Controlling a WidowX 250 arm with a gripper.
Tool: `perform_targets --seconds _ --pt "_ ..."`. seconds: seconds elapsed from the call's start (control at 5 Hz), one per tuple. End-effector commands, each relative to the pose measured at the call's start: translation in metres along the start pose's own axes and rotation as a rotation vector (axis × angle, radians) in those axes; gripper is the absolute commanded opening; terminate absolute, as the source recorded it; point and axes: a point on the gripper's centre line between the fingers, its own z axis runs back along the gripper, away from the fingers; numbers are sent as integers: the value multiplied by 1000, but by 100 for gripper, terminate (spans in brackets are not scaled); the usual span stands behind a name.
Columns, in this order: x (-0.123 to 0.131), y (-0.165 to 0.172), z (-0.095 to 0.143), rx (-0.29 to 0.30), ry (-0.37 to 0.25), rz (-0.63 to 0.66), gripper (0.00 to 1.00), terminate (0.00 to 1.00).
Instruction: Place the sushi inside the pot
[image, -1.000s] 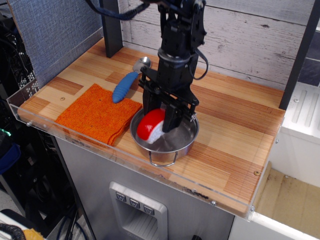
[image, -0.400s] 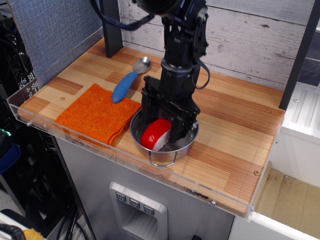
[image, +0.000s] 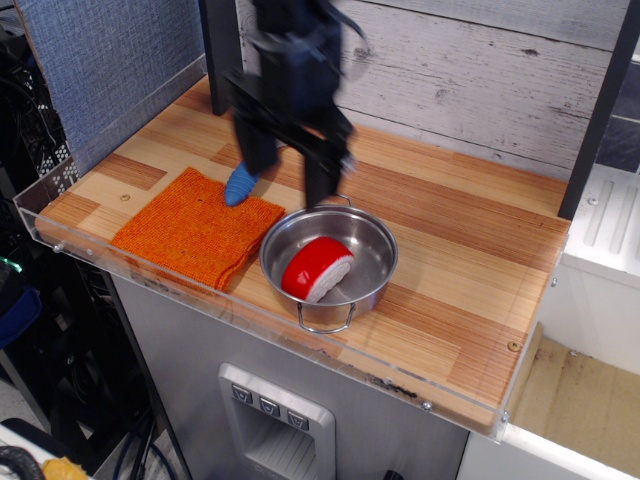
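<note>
The sushi (image: 314, 268) now lies free inside the pot (image: 375, 285), tilted, red top facing up-left. Left of the pot lies the orange cloth (image: 192, 226). Behind the pot, the gripper (image: 286, 172) has released, lifted clear and moved back-left, jaws spread wide and empty, hiding most of the blue-handled spoon (image: 240, 184). Placement appears complete.
</note>
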Motion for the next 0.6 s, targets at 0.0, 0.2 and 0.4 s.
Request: perform_targets --seconds 0.0,0.2,0.4 --pt "8 32 19 -14 -31 94 100 0" --pt "12 38 12 6 32 139 100 0" --pt "12 38 12 6 32 139 100 100"
